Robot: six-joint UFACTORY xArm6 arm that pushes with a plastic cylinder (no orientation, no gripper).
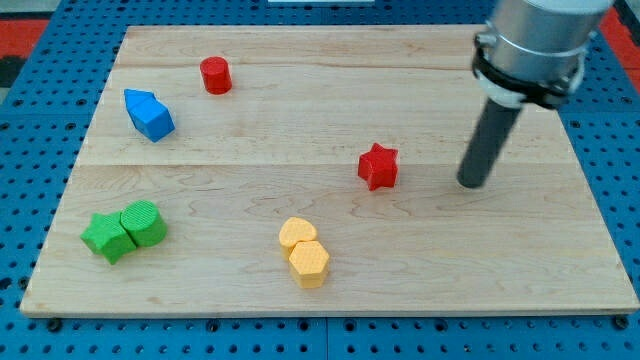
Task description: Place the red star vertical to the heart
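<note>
A: Items nearest the view's bottom edge?

B: Two yellow pieces, touching. The yellow hexagon [310, 263] lies lowest, a little in from the bottom edge of the table [480, 270]. The yellow heart [297, 234] sits just above it and slightly to the view's left. Bare wood runs to their right as far as the table's right edge.

A: Lower left?

B: A green pair, also touching: the green star [106, 236] nearest the table's left edge, the green cylinder-like block [145, 222] against its right side. Both are well apart from the yellow pair, with open board between.

A: The red star?

B: The red star [378, 166] stands mid-board, up and to the view's right of the yellow heart, not directly above it and well apart from it. Nothing lies between the two. It has open wood on all sides.

A: The tool?

B: No jaws to report; the arm ends in a plain dark rod. My tip [471, 184] rests on the table to the view's right of the red star, near it but not touching, at about the same height in the view. It holds nothing. Clear board lies between my tip and the table's right edge.

A: Far items?

B: Two blue blocks [149, 114], a triangle and a cube, lie touching at upper left near the left edge. The red cylinder [215, 75] stands beyond them, close to the table's top edge. All are well apart from the red star and from my tip.

A: Surroundings?

B: A blue perforated base [40, 120] borders the table.
</note>
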